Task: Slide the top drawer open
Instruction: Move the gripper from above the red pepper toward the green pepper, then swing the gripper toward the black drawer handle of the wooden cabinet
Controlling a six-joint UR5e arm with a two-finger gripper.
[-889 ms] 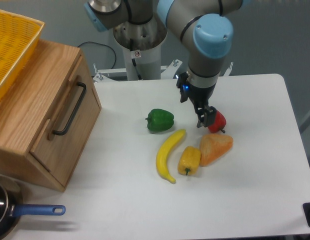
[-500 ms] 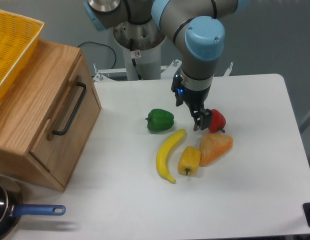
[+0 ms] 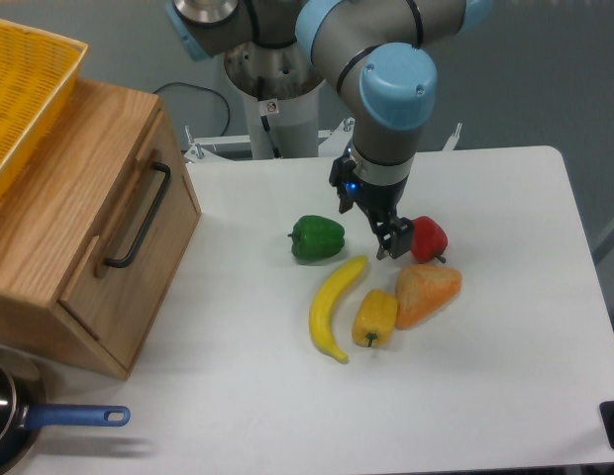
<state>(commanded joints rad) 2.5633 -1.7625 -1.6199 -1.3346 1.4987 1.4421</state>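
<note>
Currently the gripper [image 3: 386, 242], jaws open, hangs mid-table; the top drawer [image 3: 129, 233] sits shut at the table's left edge, its bar handle [image 3: 139, 216] running front-to-back.

We count three peppers: one green pepper [image 3: 317, 237], one red pepper [image 3: 429, 237], one yellow pepper [image 3: 374, 317]. We also count one banana [image 3: 333, 307], one orange wedge [image 3: 426, 293], one drawer [image 3: 119, 247], one yellow basket [image 3: 20, 99] and one blue-handled pan [image 3: 30, 421].
</note>
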